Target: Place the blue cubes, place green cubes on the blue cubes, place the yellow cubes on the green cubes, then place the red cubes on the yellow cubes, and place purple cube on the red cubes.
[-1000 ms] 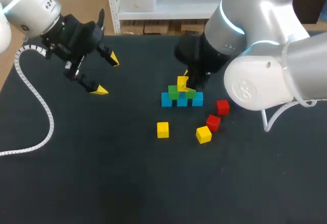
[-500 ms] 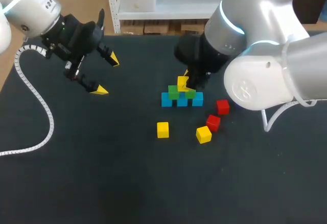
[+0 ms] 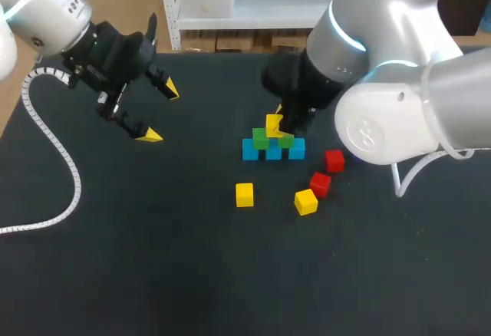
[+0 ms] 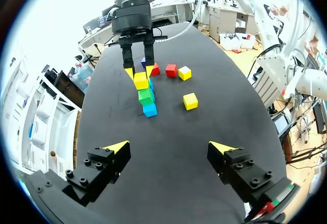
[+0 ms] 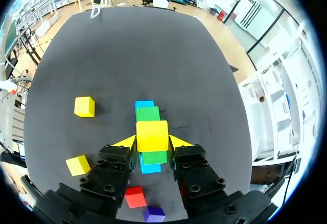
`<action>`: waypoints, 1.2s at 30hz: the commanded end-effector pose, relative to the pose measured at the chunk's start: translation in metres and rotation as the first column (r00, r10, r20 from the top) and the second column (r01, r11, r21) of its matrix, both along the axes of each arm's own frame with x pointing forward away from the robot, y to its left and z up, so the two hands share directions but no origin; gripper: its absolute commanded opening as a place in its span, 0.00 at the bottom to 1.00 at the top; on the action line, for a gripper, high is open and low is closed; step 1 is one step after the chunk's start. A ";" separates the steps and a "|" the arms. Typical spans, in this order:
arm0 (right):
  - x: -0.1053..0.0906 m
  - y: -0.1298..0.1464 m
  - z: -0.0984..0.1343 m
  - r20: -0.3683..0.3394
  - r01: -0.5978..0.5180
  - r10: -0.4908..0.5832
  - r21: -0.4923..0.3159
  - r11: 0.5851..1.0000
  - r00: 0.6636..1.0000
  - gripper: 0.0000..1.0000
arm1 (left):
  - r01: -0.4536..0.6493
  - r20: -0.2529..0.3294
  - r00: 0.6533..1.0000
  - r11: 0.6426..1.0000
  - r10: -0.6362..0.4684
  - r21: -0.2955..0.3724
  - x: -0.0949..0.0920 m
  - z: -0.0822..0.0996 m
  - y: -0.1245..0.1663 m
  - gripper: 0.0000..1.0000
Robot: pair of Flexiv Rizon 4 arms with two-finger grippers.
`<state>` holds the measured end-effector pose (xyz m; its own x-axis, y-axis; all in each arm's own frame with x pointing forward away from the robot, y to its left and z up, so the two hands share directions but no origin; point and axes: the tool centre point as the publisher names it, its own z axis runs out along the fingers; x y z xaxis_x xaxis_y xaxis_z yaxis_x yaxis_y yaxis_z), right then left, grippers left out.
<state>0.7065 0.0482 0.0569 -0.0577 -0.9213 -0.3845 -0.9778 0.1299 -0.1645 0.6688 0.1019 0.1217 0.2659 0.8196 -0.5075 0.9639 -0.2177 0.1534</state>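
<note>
The right gripper pinches a yellow cube. Set it flat over the two green cubes, then let go slowly.

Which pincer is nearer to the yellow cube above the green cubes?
Right. The right pincer grips this yellow cube between its fingers; the left pincer hangs open, far from it.

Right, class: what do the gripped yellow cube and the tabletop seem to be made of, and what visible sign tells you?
The yellow cube in the right gripper: probably painted wood or plastic, matte; even colour, sharp edges, no glare. The table: seemingly a dark matte mat or cloth; no reflections.
</note>
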 end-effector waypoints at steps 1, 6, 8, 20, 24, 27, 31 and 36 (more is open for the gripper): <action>0.002 0.000 0.000 -0.004 -0.002 0.002 0.001 1.000 1.000 0.28 | 0.002 0.001 1.000 1.000 -0.002 -0.001 0.000 0.000 0.001 1.00; 0.002 0.000 0.000 -0.005 -0.003 0.003 0.000 1.000 1.000 0.35 | 0.002 0.001 1.000 1.000 -0.002 -0.001 0.000 0.000 0.001 1.00; 0.002 0.000 0.000 -0.005 -0.003 0.003 0.000 1.000 1.000 0.36 | 0.002 0.001 1.000 1.000 -0.002 -0.001 0.000 0.000 0.001 1.00; 0.003 0.000 -0.001 -0.007 -0.002 0.002 0.000 1.000 1.000 0.38 | 0.002 0.001 1.000 1.000 -0.002 -0.001 0.000 0.000 0.001 1.00; 0.003 0.000 -0.001 -0.009 -0.004 0.004 0.000 1.000 1.000 0.43 | 0.002 0.001 1.000 1.000 -0.002 -0.001 0.000 0.000 0.001 1.00; 0.003 0.000 -0.002 -0.009 -0.005 0.005 0.001 1.000 1.000 0.45 | 0.002 0.001 1.000 1.000 -0.002 -0.001 0.000 0.000 0.001 1.00; 0.003 0.000 -0.002 -0.009 -0.005 0.005 0.001 1.000 1.000 0.46 | 0.002 0.001 1.000 1.000 -0.002 -0.001 0.000 0.000 0.001 1.00; 0.003 0.001 -0.002 -0.009 -0.006 0.006 0.001 1.000 1.000 0.45 | 0.002 0.001 1.000 1.000 -0.002 -0.001 0.000 0.000 0.001 1.00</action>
<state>0.7081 0.0486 0.0554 -0.0566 -0.9218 -0.3834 -0.9791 0.1263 -0.1591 0.6688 0.1019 0.1217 0.2659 0.8196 -0.5075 0.9639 -0.2177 0.1534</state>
